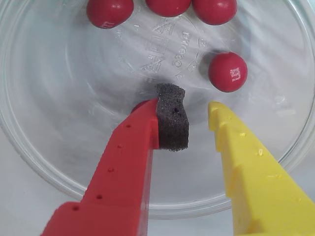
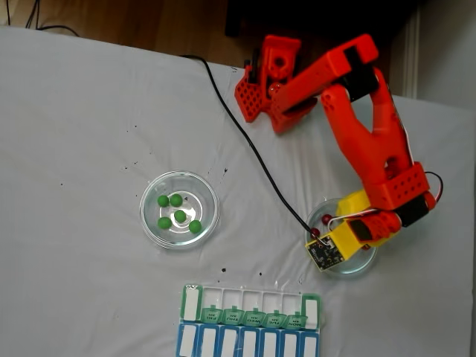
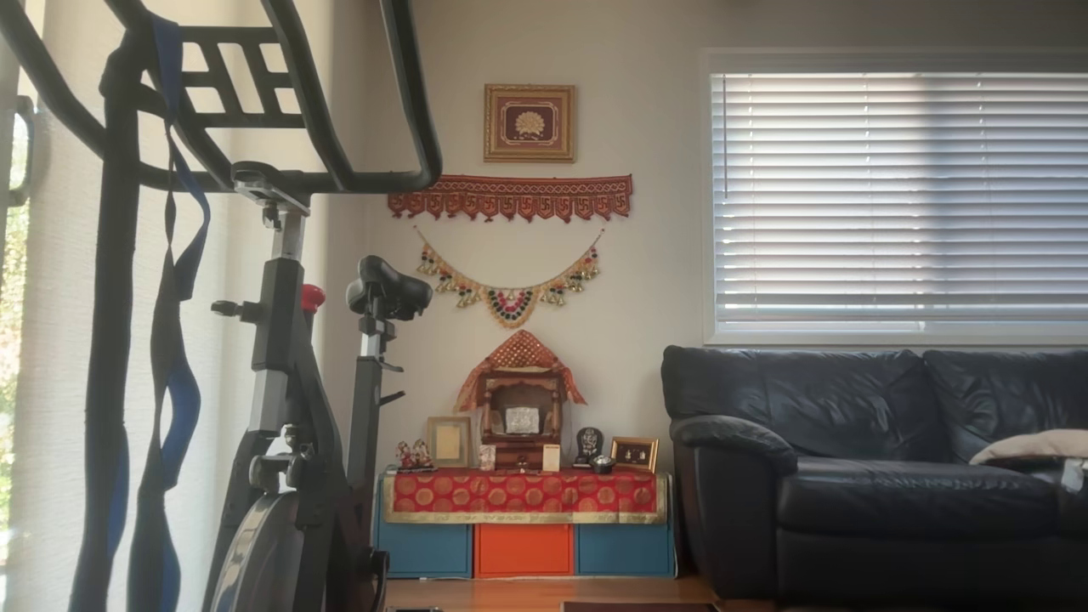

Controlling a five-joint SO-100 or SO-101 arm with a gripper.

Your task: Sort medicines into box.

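In the wrist view my fingers (image 1: 197, 123) hang parted over the glass dish (image 1: 59, 162), gripping nothing; a sliver of red pill (image 1: 141, 104) peeks behind the foam pad (image 1: 172, 123), so I risk knocking it away instead of pinching it. Another red pill (image 1: 227, 72) sits upper right. Balls have no long axis; the box (image 2: 251, 327), bottom centre of the fixed view, runs left-right.
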